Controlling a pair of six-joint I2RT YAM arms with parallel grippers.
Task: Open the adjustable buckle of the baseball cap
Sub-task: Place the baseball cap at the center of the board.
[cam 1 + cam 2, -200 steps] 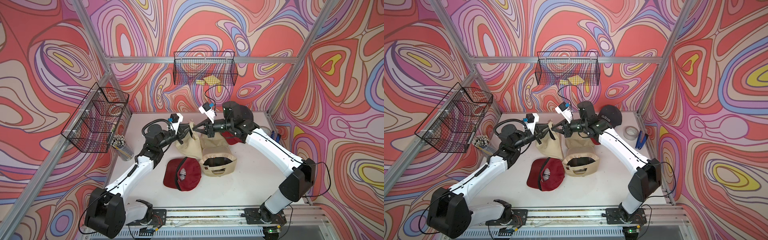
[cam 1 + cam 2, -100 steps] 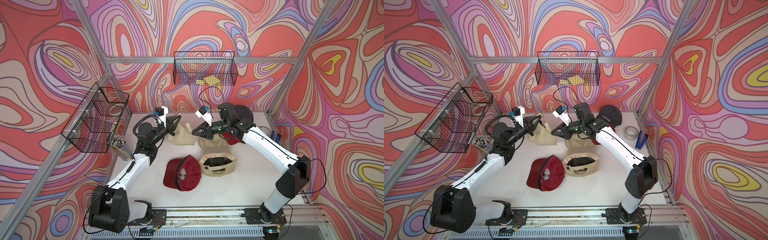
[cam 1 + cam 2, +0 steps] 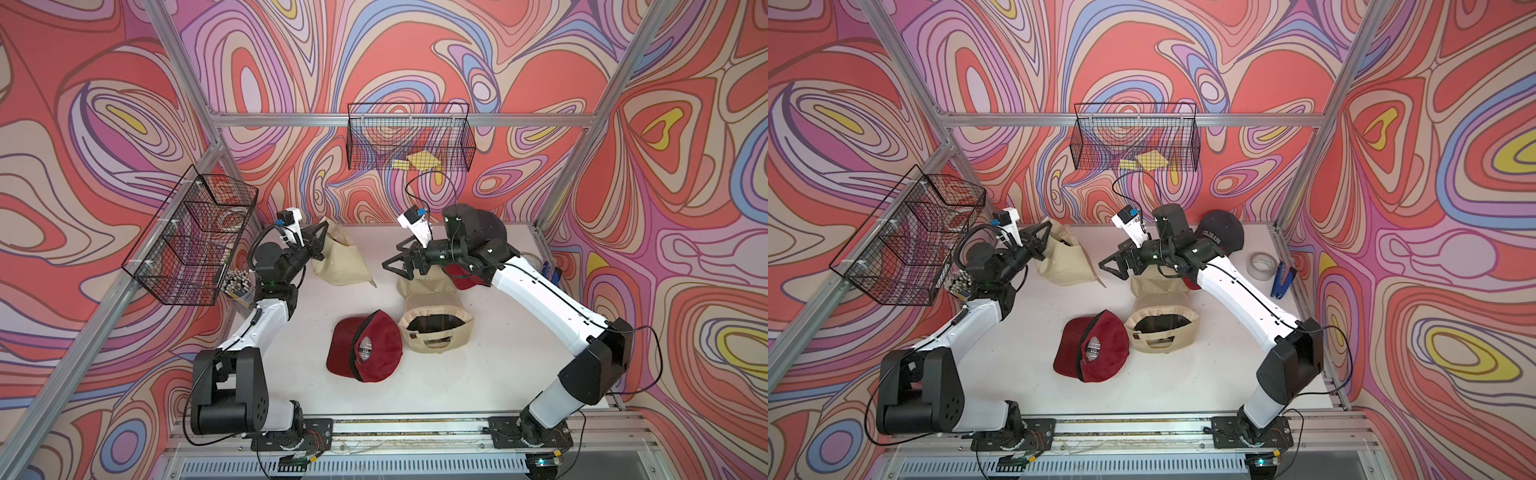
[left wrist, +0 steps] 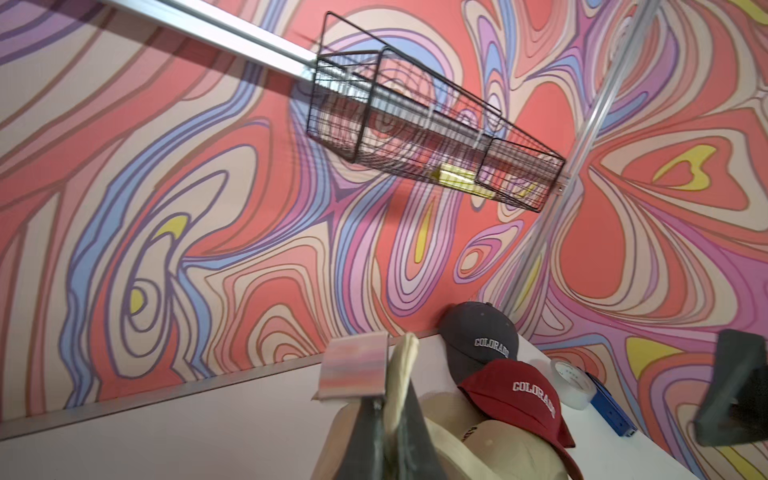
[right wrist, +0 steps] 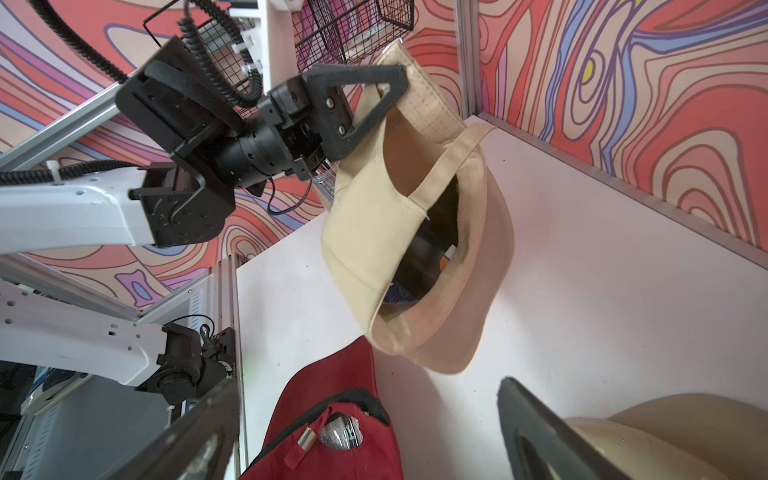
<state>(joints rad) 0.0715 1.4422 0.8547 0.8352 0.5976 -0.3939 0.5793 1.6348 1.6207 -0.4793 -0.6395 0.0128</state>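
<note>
One tan cap (image 3: pixel 338 259), the task piece, hangs beyond the red cap (image 3: pixel 365 353), toward the back wall on the left arm's side. The left gripper (image 5: pixel 400 78) holds it by the rear band, jaws pinched tight on the fabric, and the crown and bill droop below.
- Strap (image 5: pixel 449 166): crosses the rear opening. The buckle cannot be made out in any view and is possibly hidden at the grip.
- Right gripper (image 3: pixel 395 270): jaws spread wide and empty. It hovers beyond the red cap on the right arm's side, well apart from the tan cap and above a second tan cap (image 3: pixel 424 284).
- Third tan cap (image 3: pixel 436 328): hollow side up, just beside the red cap.
- Dark cap (image 3: pixel 1221 235), tape roll (image 3: pixel 1260 266) and stapler (image 3: pixel 1282 280): farther back on the right arm's side.

Handling note: bring the right gripper to the strap's free end only, never the crown. Keep the band taut in the left gripper and draw along the strap's line, not across it.
</note>
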